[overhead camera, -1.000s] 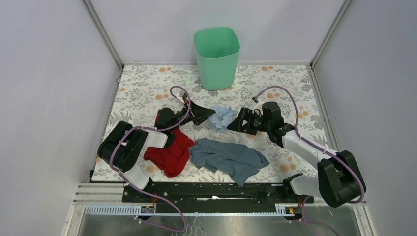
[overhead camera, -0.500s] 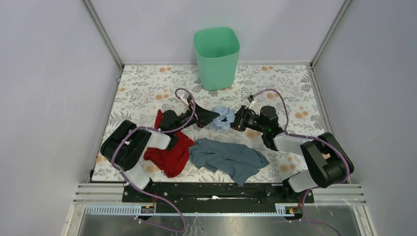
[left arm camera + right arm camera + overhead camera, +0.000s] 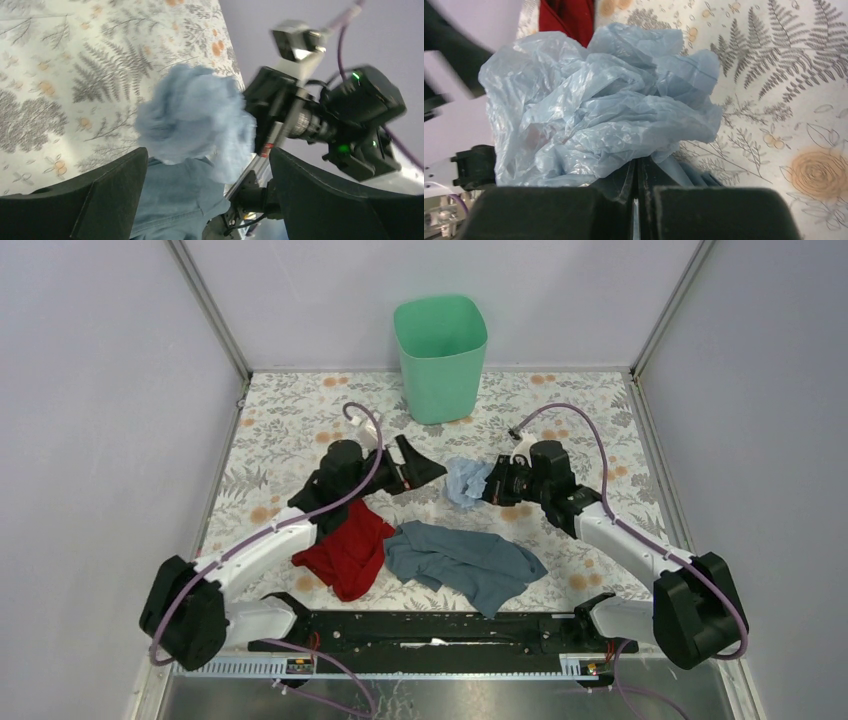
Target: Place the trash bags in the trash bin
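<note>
Trash bag [image 3: 195, 115] blurred — left wrist view.

We log the trash bin [image 3: 441, 360] at the tabletop [image 3: 290, 420] far edge, the trash bag [image 3: 463, 481] between left gripper [image 3: 424, 462] and right gripper [image 3: 488, 486], left cloth [image 3: 345, 552] and right cloth [image 3: 465, 560] side by side before it.

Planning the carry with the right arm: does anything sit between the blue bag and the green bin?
Nothing visible. Only bare table lies between the trash bag, pinched in the right gripper, and the trash bin. The open left gripper sits just left of that line.
</note>
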Tool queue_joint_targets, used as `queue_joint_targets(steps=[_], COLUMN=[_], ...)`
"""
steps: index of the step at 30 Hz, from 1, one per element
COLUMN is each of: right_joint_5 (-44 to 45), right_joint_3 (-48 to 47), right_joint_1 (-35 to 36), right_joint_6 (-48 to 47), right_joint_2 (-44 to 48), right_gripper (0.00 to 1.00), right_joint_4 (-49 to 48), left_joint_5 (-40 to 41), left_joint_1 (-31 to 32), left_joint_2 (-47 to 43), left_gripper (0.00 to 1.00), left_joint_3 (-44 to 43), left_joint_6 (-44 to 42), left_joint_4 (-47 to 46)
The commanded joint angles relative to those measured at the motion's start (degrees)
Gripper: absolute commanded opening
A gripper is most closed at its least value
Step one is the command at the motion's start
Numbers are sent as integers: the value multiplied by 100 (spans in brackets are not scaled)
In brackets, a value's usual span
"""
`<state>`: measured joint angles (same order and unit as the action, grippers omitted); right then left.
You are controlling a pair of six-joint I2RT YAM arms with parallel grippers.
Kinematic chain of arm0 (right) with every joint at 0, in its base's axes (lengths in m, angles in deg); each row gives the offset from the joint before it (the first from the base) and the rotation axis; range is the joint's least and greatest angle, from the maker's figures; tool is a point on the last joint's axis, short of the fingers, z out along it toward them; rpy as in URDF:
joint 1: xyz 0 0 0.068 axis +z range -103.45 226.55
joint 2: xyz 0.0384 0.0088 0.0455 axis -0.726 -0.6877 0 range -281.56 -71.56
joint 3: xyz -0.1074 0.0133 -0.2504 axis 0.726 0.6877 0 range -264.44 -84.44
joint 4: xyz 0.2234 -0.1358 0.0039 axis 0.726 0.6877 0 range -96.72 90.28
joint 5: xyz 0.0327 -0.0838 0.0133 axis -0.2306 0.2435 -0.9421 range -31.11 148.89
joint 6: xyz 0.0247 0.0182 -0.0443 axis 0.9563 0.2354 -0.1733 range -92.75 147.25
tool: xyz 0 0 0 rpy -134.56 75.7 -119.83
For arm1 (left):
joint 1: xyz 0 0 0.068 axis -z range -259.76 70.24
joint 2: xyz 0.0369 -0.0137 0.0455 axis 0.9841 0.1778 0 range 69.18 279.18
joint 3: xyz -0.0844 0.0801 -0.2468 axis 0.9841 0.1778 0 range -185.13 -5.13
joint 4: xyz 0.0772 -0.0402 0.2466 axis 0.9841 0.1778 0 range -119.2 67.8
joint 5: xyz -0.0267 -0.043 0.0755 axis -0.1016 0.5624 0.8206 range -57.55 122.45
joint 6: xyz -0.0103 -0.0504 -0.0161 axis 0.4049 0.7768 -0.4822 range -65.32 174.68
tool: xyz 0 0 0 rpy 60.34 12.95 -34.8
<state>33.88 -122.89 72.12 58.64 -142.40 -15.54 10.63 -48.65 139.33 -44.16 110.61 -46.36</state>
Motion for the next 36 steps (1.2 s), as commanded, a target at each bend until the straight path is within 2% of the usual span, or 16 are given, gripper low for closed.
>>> queue_joint_targets(steps=[1,6,10,14,22,24,29,33,34,36], right_joint_5=[299,320,254,275,85,30,-206,-283,-284,-261], right_joint_3=[-377,-635,-637,-648,-619,-615,-576,-549,-541,-531], right_joint_1=[35,41,45,43,45,45,45,43,45,45], right_joint_6=[-642,-758,-705,-705,-668,-694,-775,-838,-848,-931], right_joint_2=[126,65,184,298,424,406,329,364,381,409], right_gripper=[0,0,0,0,0,0,0,0,0,0], right_joint_4=[1213,1576,1568,1559,1428,1429,1399,1435,1455,1500], left_joint_5=[1164,2519,3175,3703,4697,4921,5214,5322,5157,5002], left_joint_1=[1062,2622,3121,3173,3173,3168,3110,2903,2814,2668], left_joint_2=[-352,168,1149,1705,1830,1748,1687,1660,1629,1562], left_gripper=[97,96,80,69,61,61,71,69,65,48], left_joint_3=[-1007,-1858,-2697,-3145,-3082,-3031,-3088,-3094,-3073,-3022], left_joint_6=[-2090,-2953,-3197,-3201,-3109,-3092,-3047,-3065,-3080,-3102], left_joint_4=[1888,2411,3021,3322,3540,3586,3758,3919,3902,3910])
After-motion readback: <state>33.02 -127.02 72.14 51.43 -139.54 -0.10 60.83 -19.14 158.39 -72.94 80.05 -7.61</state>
